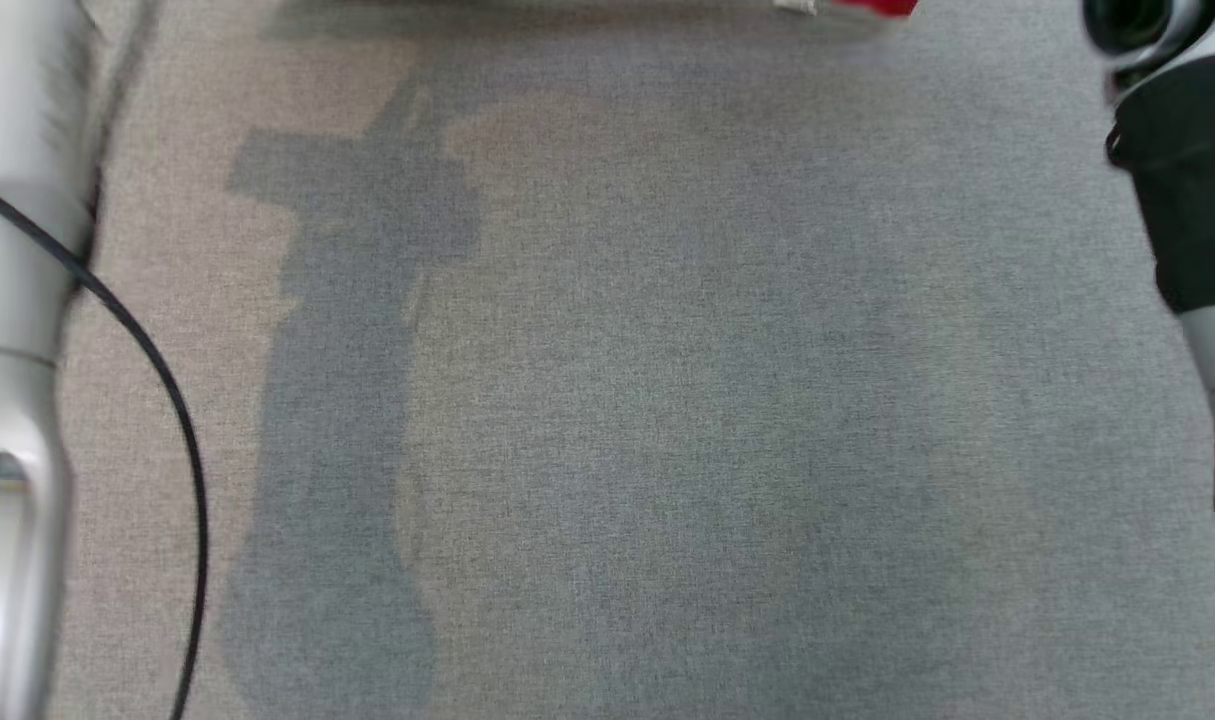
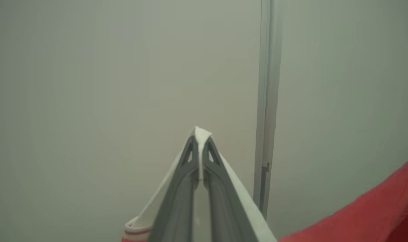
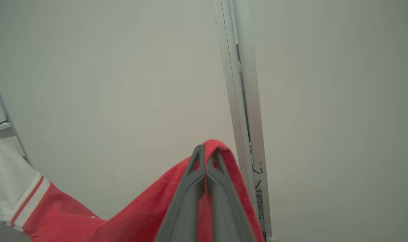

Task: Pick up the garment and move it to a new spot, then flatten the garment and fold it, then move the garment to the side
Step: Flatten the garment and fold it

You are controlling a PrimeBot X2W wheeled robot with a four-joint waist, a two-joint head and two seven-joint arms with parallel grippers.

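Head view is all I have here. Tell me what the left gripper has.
Observer: The left gripper is shut on a white edge of the garment, which pokes out past its fingertips.
Operator: Now report the right one.
Observer: The right gripper is shut on a red fold of the same garment.
Operator: Describe the cloth between them.
Observer: In the right wrist view the red cloth sags away from the fold to a white part, with a striped band where the two colours meet.
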